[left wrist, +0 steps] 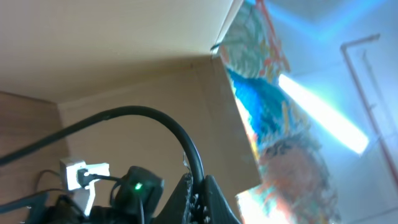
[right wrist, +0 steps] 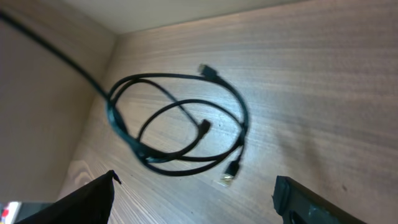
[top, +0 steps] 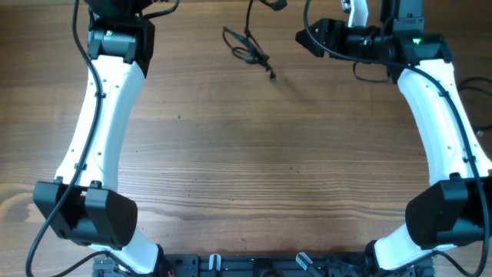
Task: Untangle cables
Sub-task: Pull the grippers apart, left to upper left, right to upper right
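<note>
Right hand (right wrist: 195, 178), open and aimed at the cables (right wrist: 203, 127), is best closed on one outer loop, not the crossings.

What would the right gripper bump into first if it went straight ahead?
Probably the cables, looped in the air ahead of the open right gripper; depth is hard to judge.

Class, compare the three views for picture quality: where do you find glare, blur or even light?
Overhead: even light, sharp grain on the table, the cables small but crisp. Left wrist: aimed upward, a bright light strip glares and washes the right side blue. Right wrist: the cables look soft and smeared, worst at the lower left of the loop.
</note>
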Controlling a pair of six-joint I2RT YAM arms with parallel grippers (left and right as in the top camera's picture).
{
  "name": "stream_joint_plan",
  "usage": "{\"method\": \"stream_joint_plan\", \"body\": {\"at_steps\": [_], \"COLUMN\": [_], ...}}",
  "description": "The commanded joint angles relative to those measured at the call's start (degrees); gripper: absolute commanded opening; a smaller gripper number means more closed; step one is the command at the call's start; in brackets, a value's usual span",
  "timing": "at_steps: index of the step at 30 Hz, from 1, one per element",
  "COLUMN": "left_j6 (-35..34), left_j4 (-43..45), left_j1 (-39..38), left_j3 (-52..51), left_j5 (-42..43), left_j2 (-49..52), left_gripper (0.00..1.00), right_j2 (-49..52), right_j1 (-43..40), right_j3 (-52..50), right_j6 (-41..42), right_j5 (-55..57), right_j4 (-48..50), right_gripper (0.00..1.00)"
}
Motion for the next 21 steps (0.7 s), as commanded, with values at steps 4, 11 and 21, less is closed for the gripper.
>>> {"method": "stream_joint_plan", "body": {"at_steps": [4,11,21], "left_j6": [-7.8,-7.8,-7.85], "left_j4": [-0.48,-0.48,-0.46], "left_j1": [-0.57,-2.27,-3.26], "left_j3": [0.52,0.52,0.52], "left_j5": [-5.7,-7.17,-7.61], "left_j2": [-1.57,-1.57,-1.6], "left_gripper": [0.04,0.04,0.04], "right_j2": [2.95,6.23,11.3], "right_j1": [1.42,5.03,8.94], "right_j3": [-0.46,-0.46,-0.46], "right_j6": [-7.3,-10.47,-10.29], "right_j5": [-7.02,-6.99,-6.97], "right_j4": [3.23,8.55,18.03], "right_gripper": [0.82,0.79,0.72]}}
